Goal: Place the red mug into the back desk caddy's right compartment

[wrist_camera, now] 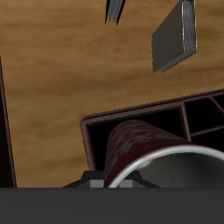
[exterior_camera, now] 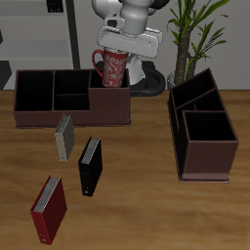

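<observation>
End effector (exterior_camera: pixel 115 56), red mug (exterior_camera: pixel 111 66), maybe over right compartment (exterior_camera: pixel 109 101)

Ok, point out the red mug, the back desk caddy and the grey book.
red mug (exterior_camera: pixel 111 66), exterior view, patterned side wall.
back desk caddy (exterior_camera: pixel 59 115), exterior view, front wall.
grey book (exterior_camera: pixel 64 137), exterior view, cover.

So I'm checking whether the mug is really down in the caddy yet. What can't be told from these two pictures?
- Gripper fingers: exterior view, hidden behind the hand's body; wrist view, cut off by the edge. Open or shut unclear.
- Red mug base: hidden by the back caddy's wall in the exterior view; in the wrist view the mug itself covers the compartment floor.
- Mug handle: not distinguishable in either view.
</observation>
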